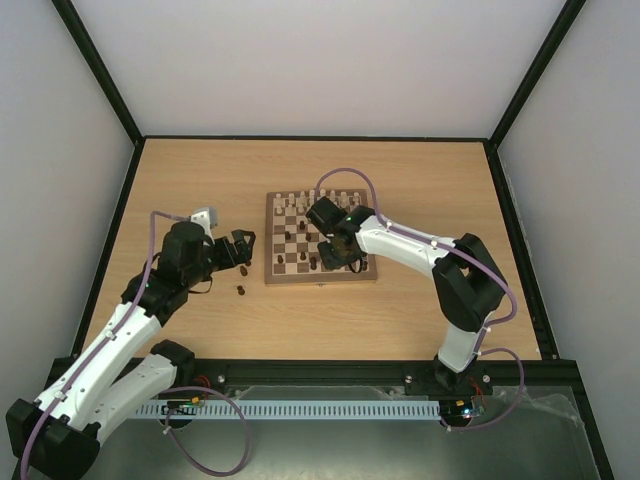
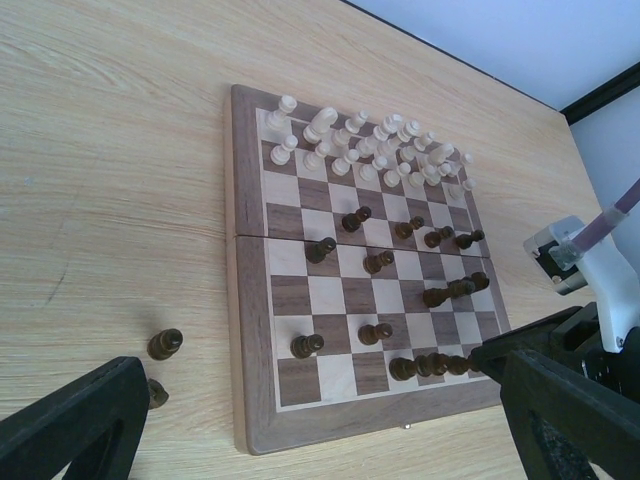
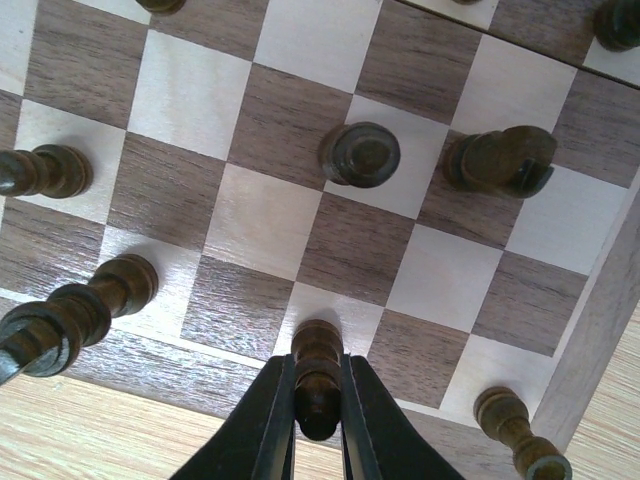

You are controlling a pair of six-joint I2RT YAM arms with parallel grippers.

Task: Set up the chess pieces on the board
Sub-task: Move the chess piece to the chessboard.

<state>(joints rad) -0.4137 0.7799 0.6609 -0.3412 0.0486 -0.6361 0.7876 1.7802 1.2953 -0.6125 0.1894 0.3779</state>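
The board (image 1: 272,240) lies mid-table, with pale chess pieces (image 2: 370,150) lined up in its two far rows and dark chess pieces (image 2: 365,333) scattered over the nearer half. My right gripper (image 3: 318,400) is shut on a dark piece (image 3: 317,360), which stands upright on a light square in the near row. In the top view, that right gripper (image 1: 338,258) is over the board's near right part. My left gripper (image 1: 245,245) hangs open just left of the board, nothing between its fingers (image 2: 70,420). Three dark pieces (image 2: 165,344) stand on the table beside it.
One loose dark piece (image 2: 157,393) sits close to my left finger. Several dark pieces (image 2: 435,365) crowd the board's near row. The right arm's white link (image 2: 600,270) reaches over the board's right side. Black frame rails (image 1: 110,230) and pale walls border the table.
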